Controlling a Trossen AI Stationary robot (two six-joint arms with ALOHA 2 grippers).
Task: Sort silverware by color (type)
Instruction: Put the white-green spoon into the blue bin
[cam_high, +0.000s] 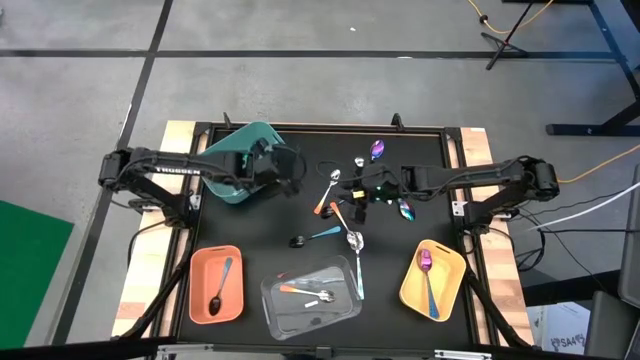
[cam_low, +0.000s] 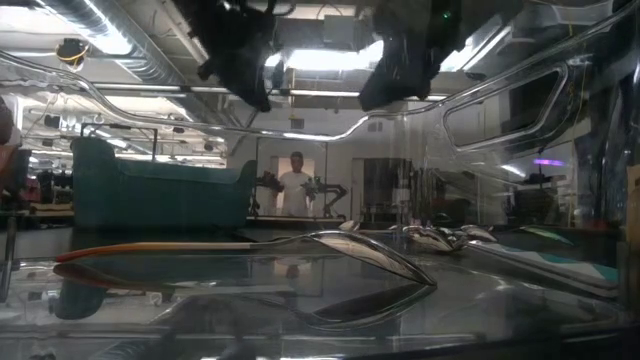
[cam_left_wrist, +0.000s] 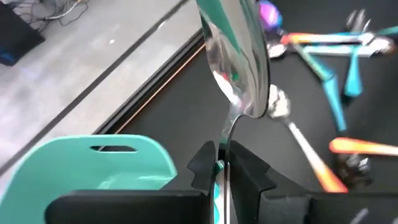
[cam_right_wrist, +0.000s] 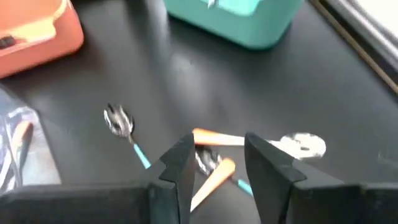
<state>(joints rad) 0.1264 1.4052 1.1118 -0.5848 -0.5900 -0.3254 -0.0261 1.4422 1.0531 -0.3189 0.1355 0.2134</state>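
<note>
The left claw (cam_left_wrist: 222, 171) pinches an all-silver spoon (cam_left_wrist: 239, 68) by its handle, beside the teal bin (cam_high: 240, 160). The right claw (cam_right_wrist: 217, 163), spread, hovers over orange-handled spoons (cam_right_wrist: 214, 177) on the surface. Spoons are light, stiff and slippery; grip mid-handle.

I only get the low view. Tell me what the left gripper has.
Observer: The left gripper is shut on an all-silver spoon, beside the teal bin.
Operator: Now report the right gripper.
Observer: The right gripper is open, over orange-handled spoons mid-table.
Operator: Give me the yellow bin.
Observer: The yellow bin holds one purple-bowled spoon.
</note>
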